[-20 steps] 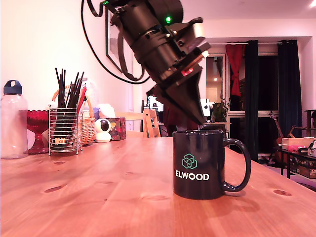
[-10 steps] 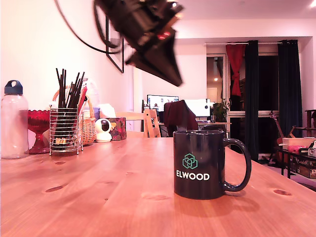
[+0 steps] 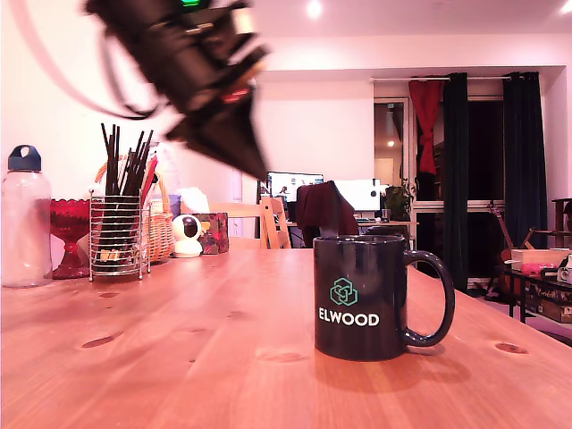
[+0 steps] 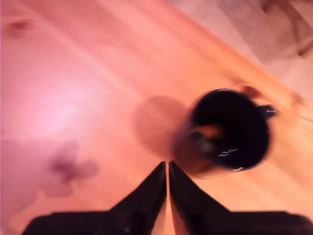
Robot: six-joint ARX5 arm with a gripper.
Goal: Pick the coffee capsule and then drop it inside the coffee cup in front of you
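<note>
Arm pulling away up and left; drop appears done.
The gripper (image 3: pixel 255 165), pressed together and empty, is rising leftward off the mug (image 3: pixel 362 299); a blurred tan capsule (image 4: pixel 209 131) is lying inside it.

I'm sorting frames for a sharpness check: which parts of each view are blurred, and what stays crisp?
Exterior view: the arm and gripper are motion-smeared, while the mug, its lettering and the table are sharp. Wrist view: the whole picture is soft, the mug smeared along a diagonal, with a pale glare patch on the table; fingers less so.
</note>
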